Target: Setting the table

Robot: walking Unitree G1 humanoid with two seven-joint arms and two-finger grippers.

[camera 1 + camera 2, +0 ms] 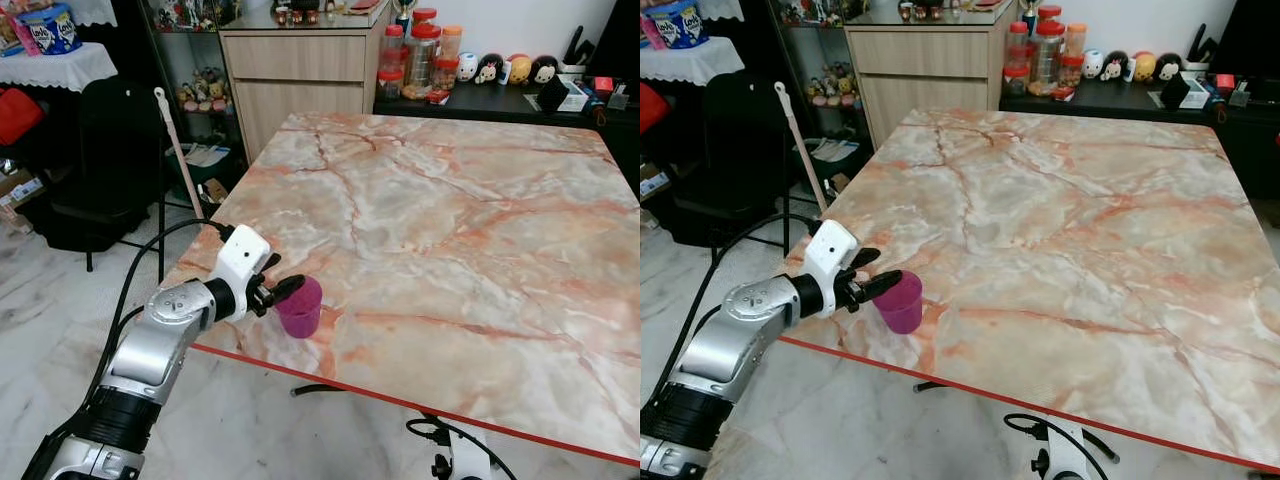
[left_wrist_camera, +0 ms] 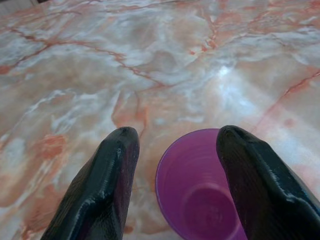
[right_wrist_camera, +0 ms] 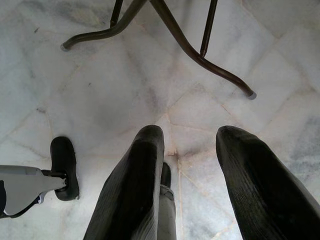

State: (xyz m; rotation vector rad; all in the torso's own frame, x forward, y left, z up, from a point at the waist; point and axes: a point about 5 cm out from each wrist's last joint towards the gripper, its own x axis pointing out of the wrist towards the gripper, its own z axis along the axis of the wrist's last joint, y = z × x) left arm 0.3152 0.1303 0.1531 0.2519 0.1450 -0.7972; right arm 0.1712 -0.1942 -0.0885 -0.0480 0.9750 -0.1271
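A purple plastic cup (image 1: 300, 308) stands upright near the front left corner of the marble table (image 1: 450, 200). My left gripper (image 1: 283, 290) reaches in from the left at the cup's rim. In the left wrist view it is open: one black finger (image 2: 107, 180) is outside the rim, and the other finger (image 2: 255, 180) covers the right side of the cup (image 2: 195, 200). I cannot tell whether either finger touches the cup. My right gripper (image 3: 192, 132) hangs low over the floor, open and holding nothing.
The table's red front edge (image 1: 400, 402) runs just below the cup. A black chair (image 1: 110, 150) and a leaning stick (image 1: 178, 150) stand to the left. A wooden cabinet (image 1: 300, 80) and jars (image 1: 420, 55) are beyond. Metal table legs (image 3: 190, 47) cross the marble floor.
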